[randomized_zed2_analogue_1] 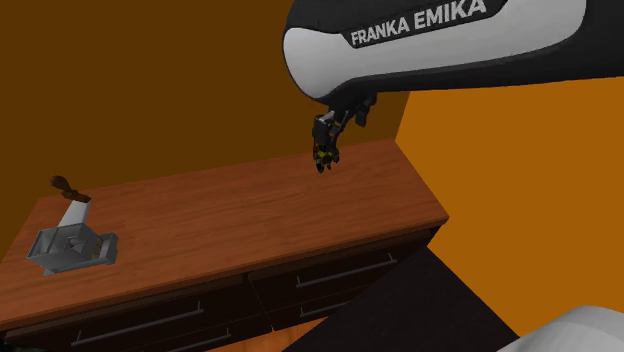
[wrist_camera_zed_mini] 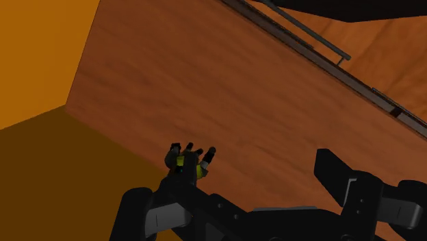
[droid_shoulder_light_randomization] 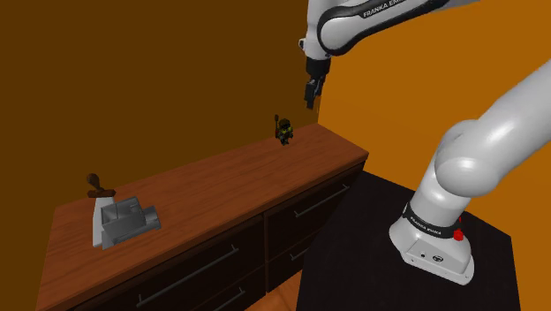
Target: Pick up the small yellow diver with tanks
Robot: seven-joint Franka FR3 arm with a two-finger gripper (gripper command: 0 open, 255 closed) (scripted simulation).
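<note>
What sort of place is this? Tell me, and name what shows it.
Probably a room in a house: a wooden dresser with drawers stands against orange walls, with a small diver and a grey gadget on top.

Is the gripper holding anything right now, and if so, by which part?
Nothing is held. The gripper hangs open above the dresser, and the small dark-and-yellow diver stands on the wood below it, untouched by either finger.
</note>
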